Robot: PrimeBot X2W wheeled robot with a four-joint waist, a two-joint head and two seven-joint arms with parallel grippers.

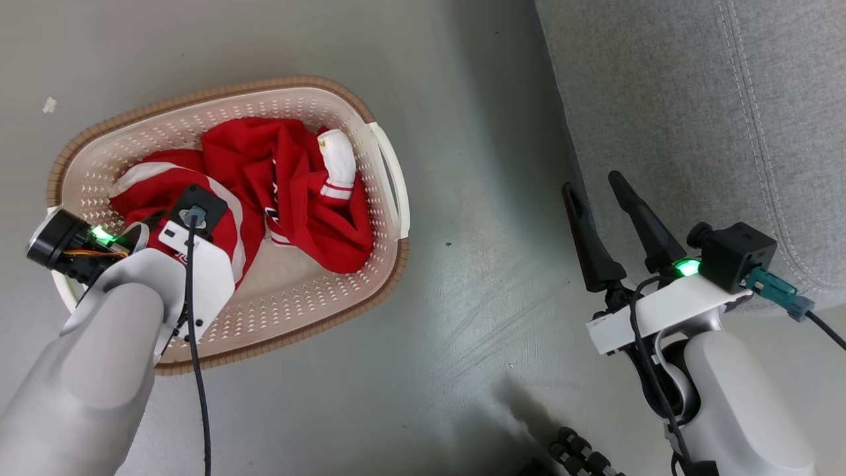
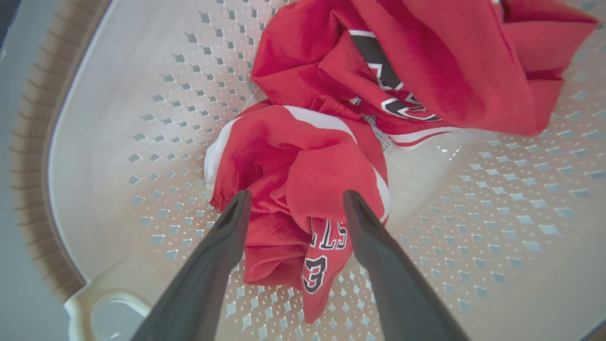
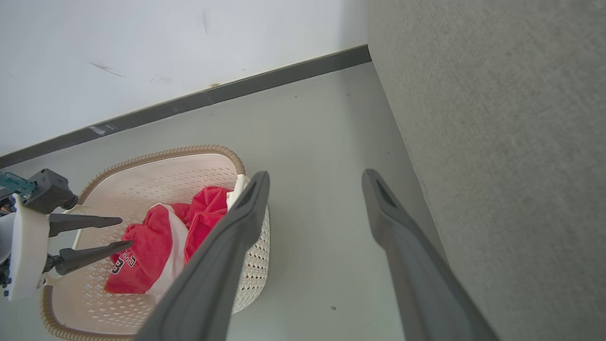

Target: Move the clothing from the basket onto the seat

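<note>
Over the clothing [image 2: 303, 156], left pincer [image 2: 296, 195] wide open

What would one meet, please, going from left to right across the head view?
basket with the clothing in it → floor → seat

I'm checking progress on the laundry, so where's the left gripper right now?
At the head view's lower left, the left gripper is open over the basket, its fingertips at the nearer red garment; the seat lies away to the right.
</note>
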